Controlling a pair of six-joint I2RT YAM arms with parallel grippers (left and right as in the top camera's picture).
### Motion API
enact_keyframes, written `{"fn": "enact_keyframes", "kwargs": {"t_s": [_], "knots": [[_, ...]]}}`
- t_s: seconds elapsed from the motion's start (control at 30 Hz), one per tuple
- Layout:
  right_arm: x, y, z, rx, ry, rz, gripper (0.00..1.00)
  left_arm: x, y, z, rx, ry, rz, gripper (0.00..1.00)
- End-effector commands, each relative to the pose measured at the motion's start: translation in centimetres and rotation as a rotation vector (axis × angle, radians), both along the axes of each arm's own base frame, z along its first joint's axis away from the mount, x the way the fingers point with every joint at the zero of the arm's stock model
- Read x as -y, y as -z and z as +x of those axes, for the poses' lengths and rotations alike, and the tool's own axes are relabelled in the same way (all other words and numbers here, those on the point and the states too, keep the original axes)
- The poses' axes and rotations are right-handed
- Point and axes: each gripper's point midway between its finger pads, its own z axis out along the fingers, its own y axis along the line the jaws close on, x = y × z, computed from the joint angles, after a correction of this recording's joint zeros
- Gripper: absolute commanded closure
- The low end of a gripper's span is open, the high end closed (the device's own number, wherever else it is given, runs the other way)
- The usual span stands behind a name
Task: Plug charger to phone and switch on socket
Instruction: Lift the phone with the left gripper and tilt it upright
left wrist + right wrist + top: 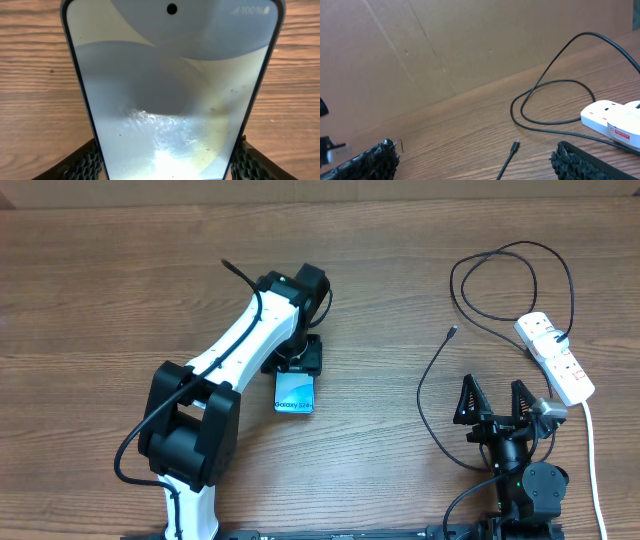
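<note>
Phone [295, 392]: held above the bench [100, 300] by the left tool, left of centre, screen lit pale blue, Galaxy text at the end nearer the arm bases.
Left tool [295, 363]: narrowed onto the phone; in the wrist view a black finger [90, 161] presses against each long edge.
Right tool [492, 405]: spread wide and holding nothing, well above the bench near the robot's right edge.
Charger [420, 392]: thin black cable looping across the bench from the socket; its plug tip [516, 146] lies loose on the wood, ahead of the right tool and well apart from the phone.
Socket [556, 357]: white strip at the far right, beside the right tool, thick white cord [592, 450] trailing toward the near edge.
</note>
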Motion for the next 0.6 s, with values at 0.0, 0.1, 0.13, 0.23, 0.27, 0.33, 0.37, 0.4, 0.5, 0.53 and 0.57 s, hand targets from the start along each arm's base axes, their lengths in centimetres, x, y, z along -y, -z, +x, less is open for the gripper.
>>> {"fn": "enact_keyframes", "kwargs": {"t_s": [0.0, 0.1, 0.13, 0.23, 0.27, 0.33, 0.37, 0.4, 0.5, 0.53, 0.57], "knots": [[0.2, 0.2, 0.0, 0.004, 0.009, -0.007, 0.00, 0.7, -2.1, 1.1, 0.027, 0.015, -0.023, 0.59], [0.2, 0.2, 0.0, 0.004, 0.009, -0.007, 0.00, 1.3, -3.3, 1.2, 0.022, 0.020, -0.056, 0.59], [0.2, 0.2, 0.0, 0.005, 0.009, -0.007, 0.00, 1.5, -3.7, 1.2, 0.018, 0.017, -0.073, 0.59], [0.2, 0.2, 0.0, 0.004, 0.009, -0.007, 0.00, 2.3, -4.4, 0.9, -0.011, 0.003, -0.137, 0.59], [0.2, 0.2, 0.0, 0.004, 0.009, -0.007, 0.00, 2.5, -4.6, 0.6, -0.028, -0.001, -0.162, 0.59], [0.2, 0.2, 0.0, 0.004, 0.009, -0.007, 0.00, 2.7, -4.8, 0.2, -0.059, -0.001, -0.205, 0.59], [0.2, 0.2, 0.0, 0.004, 0.009, -0.007, 0.00, 2.7, -4.9, 0.0, -0.075, -0.008, -0.222, 0.59], [0.2, 0.2, 0.0, 0.004, 0.009, -0.007, 0.00, 2.5, -5.0, -0.1, -0.089, -0.020, -0.232, 0.59], [0.2, 0.2, 0.0, 0.004, 0.009, -0.007, 0.00, 2.0, -5.3, -0.3, -0.130, -0.064, -0.275, 0.59], [0.2, 0.2, 0.0, 0.004, 0.009, -0.007, 0.00, 1.7, -5.4, -0.3, -0.144, -0.082, -0.292, 0.60], [0.2, 0.2, 0.0, 0.005, 0.009, -0.007, 0.00, 1.5, -5.5, -0.3, -0.155, -0.098, -0.305, 0.60]]}}
